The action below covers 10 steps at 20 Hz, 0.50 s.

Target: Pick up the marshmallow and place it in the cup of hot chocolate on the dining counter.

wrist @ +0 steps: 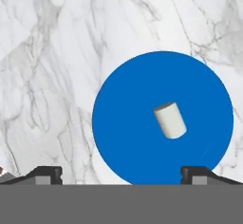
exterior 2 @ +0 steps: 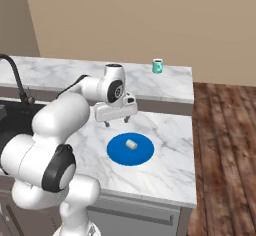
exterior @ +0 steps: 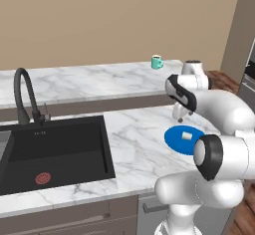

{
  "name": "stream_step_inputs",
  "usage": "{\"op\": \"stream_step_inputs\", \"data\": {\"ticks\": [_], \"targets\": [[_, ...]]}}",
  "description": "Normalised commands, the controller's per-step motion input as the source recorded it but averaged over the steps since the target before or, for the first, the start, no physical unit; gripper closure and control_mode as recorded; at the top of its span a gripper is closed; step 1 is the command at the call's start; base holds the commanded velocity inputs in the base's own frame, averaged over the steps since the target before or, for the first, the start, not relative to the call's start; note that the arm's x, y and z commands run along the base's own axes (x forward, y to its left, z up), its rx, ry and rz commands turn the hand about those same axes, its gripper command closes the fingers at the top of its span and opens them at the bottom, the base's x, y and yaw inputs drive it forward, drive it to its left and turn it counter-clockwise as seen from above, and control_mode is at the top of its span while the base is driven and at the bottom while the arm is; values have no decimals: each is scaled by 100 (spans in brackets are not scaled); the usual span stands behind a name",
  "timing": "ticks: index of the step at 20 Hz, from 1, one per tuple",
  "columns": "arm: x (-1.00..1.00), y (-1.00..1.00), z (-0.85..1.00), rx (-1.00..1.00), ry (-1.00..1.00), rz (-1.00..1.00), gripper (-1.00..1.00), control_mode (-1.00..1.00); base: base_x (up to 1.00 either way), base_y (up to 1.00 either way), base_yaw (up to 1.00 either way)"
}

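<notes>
At the far left, a black faucet [exterior: 22, 97] curves over a black sink [exterior: 52, 152] set into the near marble counter [exterior: 134, 144]; a red drain [exterior: 43, 178] shows in the basin. To the right of the sink, on the same counter, lies a round blue plate [exterior 2: 131, 149] with the marshmallow [exterior 2: 131, 144], a small white cylinder on its side, resting near the plate's middle. The gripper [exterior 2: 119, 121] hangs above the counter just behind the plate, pointing down, its fingers spread wide apart and holding nothing. In the hand view the marshmallow [wrist: 170, 120] sits right of centre on the plate [wrist: 123, 123], apart from both fingertips [wrist: 47, 173]. Farther back, on the dining counter [exterior 2: 170, 82], the teal cup of hot chocolate [exterior 2: 157, 66] stands upright near its right end, well apart from the plate. At the right, wooden floor [exterior 2: 225, 145] runs beside the counters.
</notes>
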Motion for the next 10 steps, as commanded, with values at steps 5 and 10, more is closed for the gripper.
{"op": "stream_step_inputs", "data": {"ticks": [5,10], "targets": [[12,-31,-31,0,4,10,-100,-100,0,0,0],[11,-16,-31,0,3,9,-100,-100,0,0,0]]}}
